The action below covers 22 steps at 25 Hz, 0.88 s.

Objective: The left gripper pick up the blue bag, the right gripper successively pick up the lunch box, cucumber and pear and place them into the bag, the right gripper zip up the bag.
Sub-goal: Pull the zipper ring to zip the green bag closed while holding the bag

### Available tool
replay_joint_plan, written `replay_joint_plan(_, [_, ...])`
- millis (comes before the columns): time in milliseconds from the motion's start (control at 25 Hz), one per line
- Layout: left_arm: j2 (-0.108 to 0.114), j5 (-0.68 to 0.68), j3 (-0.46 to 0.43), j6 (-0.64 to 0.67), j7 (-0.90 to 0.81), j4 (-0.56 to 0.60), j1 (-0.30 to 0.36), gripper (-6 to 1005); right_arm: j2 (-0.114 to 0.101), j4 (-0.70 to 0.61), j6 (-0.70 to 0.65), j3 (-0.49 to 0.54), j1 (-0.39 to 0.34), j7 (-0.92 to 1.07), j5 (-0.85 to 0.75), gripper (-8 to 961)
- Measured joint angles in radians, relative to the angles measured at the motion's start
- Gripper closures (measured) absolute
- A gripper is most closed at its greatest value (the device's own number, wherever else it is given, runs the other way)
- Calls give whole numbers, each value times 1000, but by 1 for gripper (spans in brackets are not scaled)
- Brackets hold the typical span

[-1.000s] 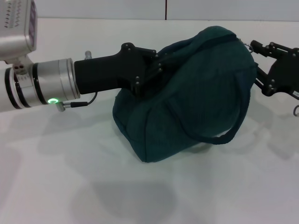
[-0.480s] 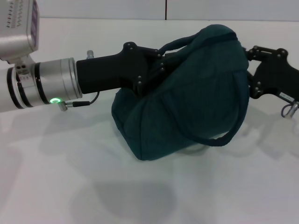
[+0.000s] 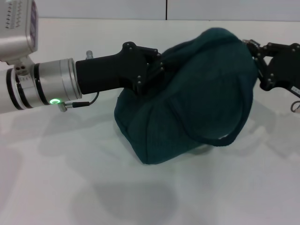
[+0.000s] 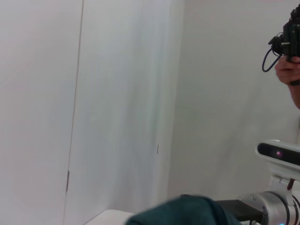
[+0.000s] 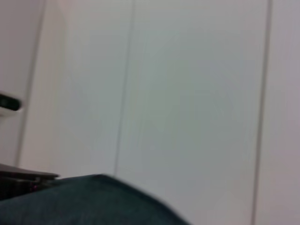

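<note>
The blue bag [image 3: 197,98] sits on the white table [image 3: 56,178], bulging and tilted, with one loop handle [image 3: 232,133] hanging down its front. My left gripper [image 3: 157,68] reaches in from the left and is shut on the fabric at the bag's upper left side. At the bag's upper right end, my right gripper [image 3: 255,49] touches the top seam. Teal fabric of the bag shows low in the left wrist view [image 4: 183,211] and in the right wrist view [image 5: 84,201]. The lunch box, cucumber and pear are out of view.
White walls stand behind the table. In the left wrist view a person's hand [image 4: 288,72] holds a black device at the upper edge, and the right arm's wrist camera [image 4: 281,152] shows farther down.
The right gripper pushed left into the bag's end, then drew back right and slightly up. The raised handle loop on top has dropped from view and the bag top bulges rounder.
</note>
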Motion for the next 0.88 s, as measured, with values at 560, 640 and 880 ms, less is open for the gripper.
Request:
replay_joint_plan(560, [7, -10, 0, 0, -34, 3, -5, 959, -6, 66, 70, 19, -14, 9, 23, 938])
replay_joint_plan(640, [8, -10, 0, 0, -35, 3, -7, 959, -6, 77, 73, 24, -14, 9, 24, 937])
replay_joint_plan(880, [9, -10, 0, 0, -36, 3, -9, 958, -6, 102, 75, 31, -21, 11, 25, 933])
